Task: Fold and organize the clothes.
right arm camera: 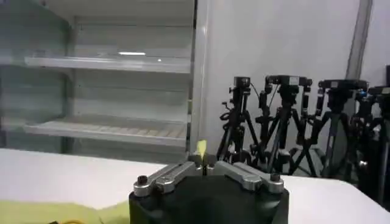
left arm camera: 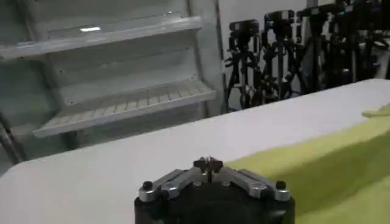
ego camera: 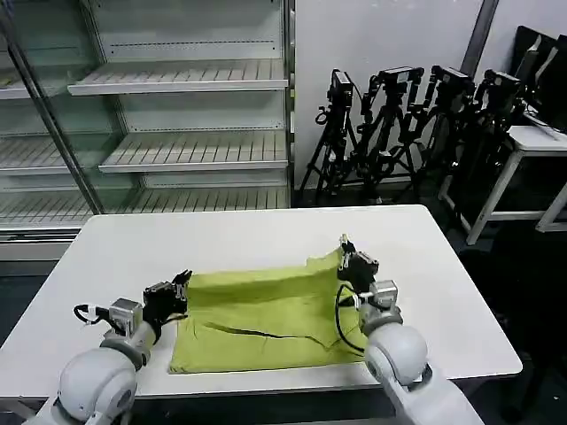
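A lime T-shirt (ego camera: 266, 323) lies partly folded on the near half of the white table (ego camera: 266, 235), its front edge close to the table's near side. The left gripper (ego camera: 183, 285) pinches the shirt's left edge with fingers closed, and the right gripper (ego camera: 343, 251) holds the far right corner, a yellow scrap (right arm camera: 201, 148) showing between its closed fingers. Behind the table stand empty shelves (ego camera: 190, 80) and a row of tripods (ego camera: 407, 124).

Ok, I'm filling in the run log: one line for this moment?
stage: fold in progress | T-shirt: partly folded on white table | left pincer: shut at shirt's left edge | right pincer: shut on far right corner, lifted
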Robot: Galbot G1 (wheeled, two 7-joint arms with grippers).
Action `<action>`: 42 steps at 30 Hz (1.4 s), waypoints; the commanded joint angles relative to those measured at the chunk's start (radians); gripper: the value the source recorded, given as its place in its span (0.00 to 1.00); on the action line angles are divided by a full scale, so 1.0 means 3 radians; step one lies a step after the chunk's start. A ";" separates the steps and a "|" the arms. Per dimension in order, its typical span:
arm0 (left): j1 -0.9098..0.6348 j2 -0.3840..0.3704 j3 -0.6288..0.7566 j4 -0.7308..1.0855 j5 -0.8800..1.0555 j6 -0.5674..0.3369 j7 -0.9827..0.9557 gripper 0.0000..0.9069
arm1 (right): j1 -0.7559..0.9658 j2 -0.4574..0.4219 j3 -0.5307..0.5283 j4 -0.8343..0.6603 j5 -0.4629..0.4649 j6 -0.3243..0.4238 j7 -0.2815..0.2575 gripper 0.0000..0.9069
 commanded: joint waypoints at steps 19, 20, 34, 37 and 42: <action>0.0799 -0.0119 0.0021 0.0048 0.1125 -0.0343 0.0033 0.59 | -0.1035 0.0179 0.0210 0.0267 -0.0321 -0.0261 0.0061 1.00; 0.0803 -0.0123 0.0024 0.0045 0.1125 -0.0344 0.0030 1.00 | -0.1026 0.0203 0.0207 0.0250 -0.0346 -0.0257 0.0061 1.00; 0.0988 -0.0477 -0.0060 -0.0310 0.0995 -0.0314 -0.0206 1.00 | -0.1376 0.0318 0.0304 0.0560 -0.0604 -0.0149 0.0002 1.00; 0.1009 -0.0626 -0.0077 -0.0460 0.0637 -0.0183 -0.0405 1.00 | -0.1563 0.0371 0.0352 0.0687 -0.0600 -0.0149 0.0008 1.00; 0.0926 -0.0776 0.0010 -0.0332 0.0400 -0.0155 -0.0490 1.00 | -0.1726 0.0432 0.0388 0.0756 -0.0608 -0.0137 0.0018 1.00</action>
